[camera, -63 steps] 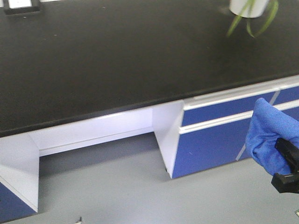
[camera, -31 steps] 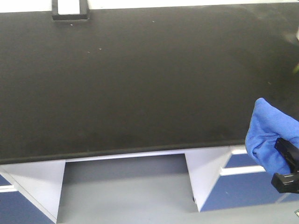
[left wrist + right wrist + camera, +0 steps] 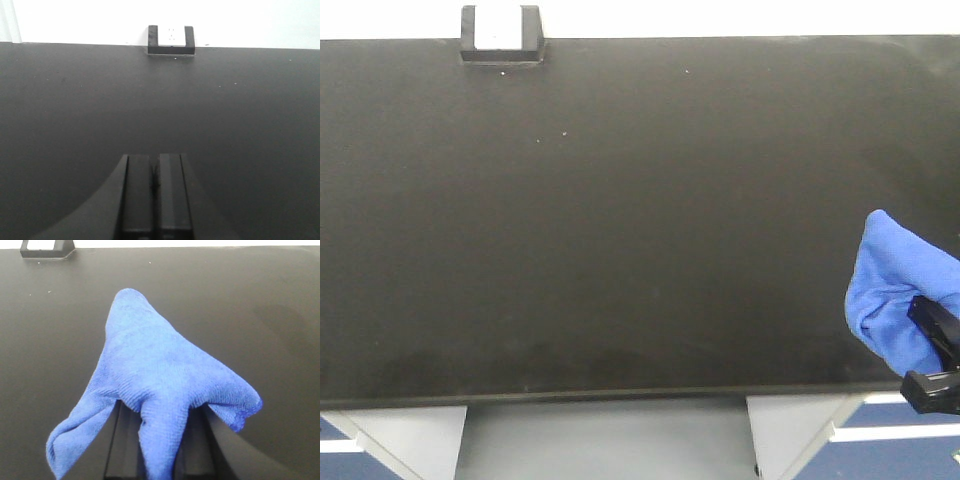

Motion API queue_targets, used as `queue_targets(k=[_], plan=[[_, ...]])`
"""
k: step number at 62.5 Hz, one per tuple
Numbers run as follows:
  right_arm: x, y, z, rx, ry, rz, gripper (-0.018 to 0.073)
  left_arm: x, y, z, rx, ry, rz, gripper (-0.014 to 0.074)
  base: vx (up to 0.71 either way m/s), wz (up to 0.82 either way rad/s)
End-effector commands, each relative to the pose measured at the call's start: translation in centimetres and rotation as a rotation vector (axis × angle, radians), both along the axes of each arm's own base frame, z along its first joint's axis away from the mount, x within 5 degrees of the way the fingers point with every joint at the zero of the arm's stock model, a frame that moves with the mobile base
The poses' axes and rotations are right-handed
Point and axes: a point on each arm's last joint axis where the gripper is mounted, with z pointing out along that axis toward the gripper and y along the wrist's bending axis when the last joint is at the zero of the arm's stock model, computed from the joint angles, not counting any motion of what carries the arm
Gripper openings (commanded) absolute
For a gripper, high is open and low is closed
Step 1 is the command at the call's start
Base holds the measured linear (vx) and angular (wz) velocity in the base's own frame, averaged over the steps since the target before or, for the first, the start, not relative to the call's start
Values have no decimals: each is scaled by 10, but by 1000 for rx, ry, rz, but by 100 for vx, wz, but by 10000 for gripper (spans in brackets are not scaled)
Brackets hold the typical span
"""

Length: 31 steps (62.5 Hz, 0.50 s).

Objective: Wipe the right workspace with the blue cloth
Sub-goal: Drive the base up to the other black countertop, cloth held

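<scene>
The right workspace point(image 3: 620, 220) is a wide matte black benchtop that fills the front view, with a black-framed white socket box point(image 3: 500, 40) at its back edge. My right gripper point(image 3: 932, 362) sits at the right edge of that view, above the bench's front right part, shut on the blue cloth point(image 3: 892, 285). In the right wrist view the blue cloth point(image 3: 155, 370) bunches upward and drapes over the fingers point(image 3: 125, 445), hiding their tips. My left gripper point(image 3: 156, 172) is shut and empty over the benchtop point(image 3: 75, 110), pointing toward the socket box point(image 3: 171, 40).
A white wall point(image 3: 740, 15) runs behind the bench. Under its front edge are white support panels point(image 3: 790, 440), a blue drawer front point(image 3: 910, 455) and a knee gap showing grey floor point(image 3: 610, 440). The socket box point(image 3: 47, 247) shows far left in the right wrist view.
The front view has swung onto the bench: the top now fills the frame, the cabinets have dropped to the bottom edge, and the plant has gone. The right gripper still holds the cloth.
</scene>
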Motion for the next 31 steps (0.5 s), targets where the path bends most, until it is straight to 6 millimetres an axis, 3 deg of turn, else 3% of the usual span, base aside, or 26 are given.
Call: queue_targets(k=[1, 31], plan=[[3, -2, 15, 7, -84, -31, 0, 1, -1, -2, -8, -64, -16, -6, 13, 6], [3, -2, 15, 7, -84, -31, 0, 1, -1, -2, -8, -64, -16, -6, 6, 1]])
